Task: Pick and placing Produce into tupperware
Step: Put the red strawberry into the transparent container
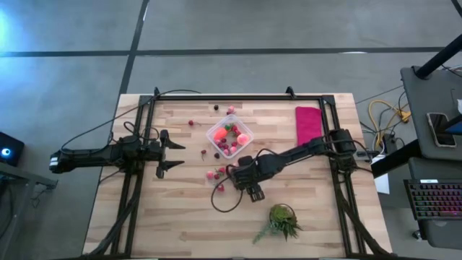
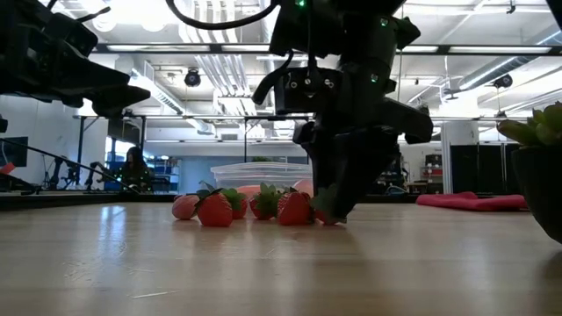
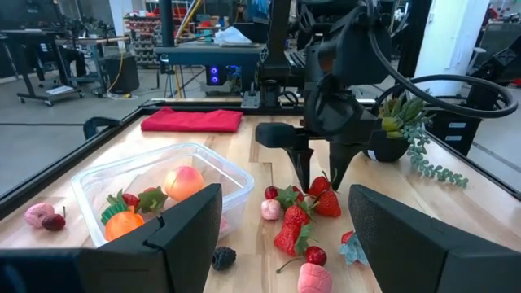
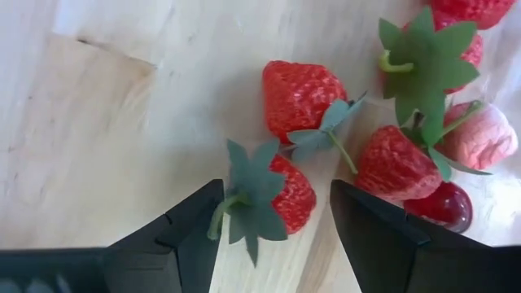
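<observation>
The clear tupperware (image 1: 229,137) stands mid-table and holds an orange piece, a peach-coloured piece and red berries; it also appears in the left wrist view (image 3: 213,175). Toy strawberries (image 1: 215,175) lie in a cluster on its near side. My right gripper (image 1: 234,173) points down over this cluster, open. In its wrist view its fingers (image 4: 275,189) stand on either side of one strawberry (image 4: 289,199) that lies on the wood; whether they touch it, I cannot tell. My left gripper (image 1: 177,156) waits open, to the left of the tupperware.
Single berries lie scattered on the far side (image 1: 231,110) and the left side (image 1: 191,123) of the tupperware. A magenta cloth (image 1: 308,124) lies far right. A potted green plant (image 1: 281,220) stands near right. A dark cable loop (image 1: 224,198) on my right arm hangs above the table.
</observation>
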{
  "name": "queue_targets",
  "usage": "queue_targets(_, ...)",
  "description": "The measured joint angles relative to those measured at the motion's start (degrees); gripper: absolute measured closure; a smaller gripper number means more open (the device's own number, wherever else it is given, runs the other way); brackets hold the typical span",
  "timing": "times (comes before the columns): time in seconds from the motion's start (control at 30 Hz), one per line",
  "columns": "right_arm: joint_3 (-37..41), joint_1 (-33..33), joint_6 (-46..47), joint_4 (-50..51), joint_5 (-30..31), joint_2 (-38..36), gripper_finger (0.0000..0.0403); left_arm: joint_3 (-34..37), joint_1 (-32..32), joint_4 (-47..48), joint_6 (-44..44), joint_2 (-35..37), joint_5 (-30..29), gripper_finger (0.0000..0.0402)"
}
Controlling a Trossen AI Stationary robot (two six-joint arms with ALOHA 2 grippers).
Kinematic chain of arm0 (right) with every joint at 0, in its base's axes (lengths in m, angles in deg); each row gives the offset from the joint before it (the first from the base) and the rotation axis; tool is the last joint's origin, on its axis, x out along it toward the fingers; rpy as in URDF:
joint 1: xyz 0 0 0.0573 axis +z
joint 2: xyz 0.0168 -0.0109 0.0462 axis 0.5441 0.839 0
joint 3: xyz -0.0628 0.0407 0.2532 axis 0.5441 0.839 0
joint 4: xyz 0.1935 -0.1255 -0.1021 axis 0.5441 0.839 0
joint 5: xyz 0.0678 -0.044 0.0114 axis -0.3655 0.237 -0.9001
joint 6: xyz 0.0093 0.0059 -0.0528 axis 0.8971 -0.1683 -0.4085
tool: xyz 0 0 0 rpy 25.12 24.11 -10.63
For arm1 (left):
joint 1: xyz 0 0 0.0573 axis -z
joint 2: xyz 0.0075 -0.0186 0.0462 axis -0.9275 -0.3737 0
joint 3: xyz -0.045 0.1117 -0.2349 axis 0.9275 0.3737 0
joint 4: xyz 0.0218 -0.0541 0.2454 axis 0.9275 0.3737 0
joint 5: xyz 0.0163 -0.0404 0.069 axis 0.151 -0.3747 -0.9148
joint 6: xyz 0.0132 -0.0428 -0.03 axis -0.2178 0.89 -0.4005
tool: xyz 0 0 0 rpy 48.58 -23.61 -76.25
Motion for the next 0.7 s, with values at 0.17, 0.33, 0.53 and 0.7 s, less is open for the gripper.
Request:
queue_targets(0.17, 0.0, -0.2, 1.3, 0.0, 0.4, 0.0, 0.0184, 0.0, 0.0, 0.0, 0.0, 0.0, 0.0, 0.0146)
queue_targets(0.33, 0.0, -0.2, 3.0, 0.1, 0.2, 0.0, 0.0191, 0.0, 0.0, 0.0, 0.0, 0.0, 0.0, 0.0146)
queue_targets(0.53, 0.0, -0.2, 5.0, 0.1, -0.3, 0.0, 0.0226, 0.0, 0.0, 0.0, 0.0, 0.0, 0.0, 0.0146)
queue_targets(0.7, 0.0, -0.2, 7.1, 0.1, -0.3, 0.0, 0.0244, 0.0, 0.0, 0.0, 0.0, 0.0, 0.0, 0.0146)
